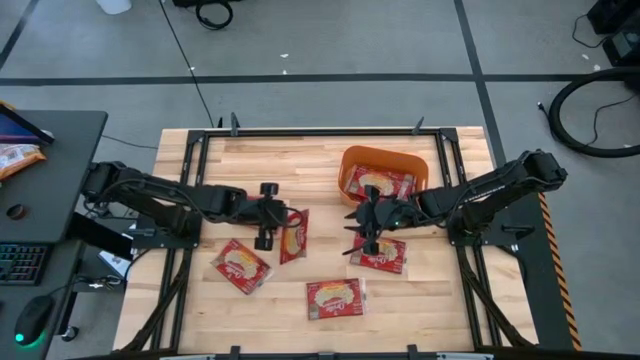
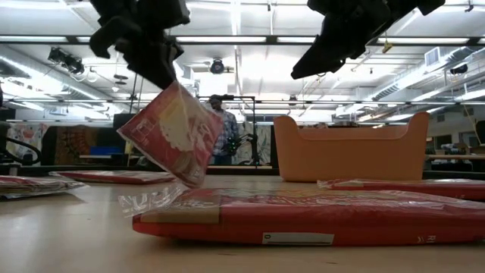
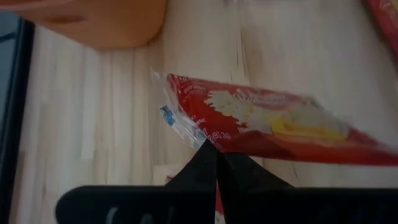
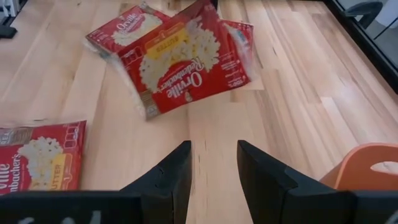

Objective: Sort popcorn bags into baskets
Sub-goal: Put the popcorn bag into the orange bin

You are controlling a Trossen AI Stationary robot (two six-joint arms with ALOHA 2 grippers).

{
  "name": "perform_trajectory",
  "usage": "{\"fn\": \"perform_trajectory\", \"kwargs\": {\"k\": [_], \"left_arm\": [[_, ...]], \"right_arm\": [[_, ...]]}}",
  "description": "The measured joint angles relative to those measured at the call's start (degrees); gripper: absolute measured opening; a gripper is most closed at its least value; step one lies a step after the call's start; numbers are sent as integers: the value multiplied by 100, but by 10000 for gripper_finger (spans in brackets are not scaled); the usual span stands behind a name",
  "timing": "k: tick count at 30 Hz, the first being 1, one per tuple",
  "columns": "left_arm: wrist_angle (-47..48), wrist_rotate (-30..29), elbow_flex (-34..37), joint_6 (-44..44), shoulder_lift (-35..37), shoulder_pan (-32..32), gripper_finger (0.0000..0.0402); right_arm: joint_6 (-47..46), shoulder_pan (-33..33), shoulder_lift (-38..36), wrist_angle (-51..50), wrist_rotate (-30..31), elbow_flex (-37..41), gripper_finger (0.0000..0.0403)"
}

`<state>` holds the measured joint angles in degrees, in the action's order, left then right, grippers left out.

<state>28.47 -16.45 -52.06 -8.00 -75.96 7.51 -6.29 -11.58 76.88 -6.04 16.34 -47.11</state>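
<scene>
My left gripper (image 1: 272, 216) is shut on a red popcorn bag (image 1: 294, 235), which the low view shows tilted in the air (image 2: 170, 135). My right gripper (image 1: 364, 226) is open and hovers over another bag (image 1: 382, 253) lying flat on the table, touching nothing. Its fingers (image 4: 214, 167) point across the table toward the held bag (image 4: 180, 65). Two more bags lie flat near the near edge (image 1: 241, 265) (image 1: 335, 298). The orange basket (image 1: 350, 158) stands toward the far right, with overlapping bags (image 1: 380, 183) lying in it. My left gripper (image 3: 216, 163) pinches the bag between its two shut fingers at one edge (image 3: 208, 138), close to the clear sealed end. The fingers come from the table's left, slanting downward. The bag hangs tilted below them, and I cannot tell whether its lower corner (image 2: 189, 180) clears the table.
A dark side table (image 1: 60, 150) stands left of the wooden table, with an orange-and-white packet (image 1: 15, 155), a keyboard and a mouse. Bare wood lies between the held bag and the basket. A person stands in the room behind (image 2: 222, 129).
</scene>
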Motion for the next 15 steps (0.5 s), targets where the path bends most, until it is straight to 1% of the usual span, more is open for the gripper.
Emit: {"fn": "perform_trajectory", "kwargs": {"k": [7,12,15], "left_arm": [[-223,-15,-164,-447,0,0,5],[-380,174,-286,-794,0,0,5],[-511,238,-290,-1201,0,42,5]], "right_arm": [[25,3,0,-14,53,-2,132],[26,75,0,-71,52,-2,132],[5,133,0,-122,54,4,132]]}}
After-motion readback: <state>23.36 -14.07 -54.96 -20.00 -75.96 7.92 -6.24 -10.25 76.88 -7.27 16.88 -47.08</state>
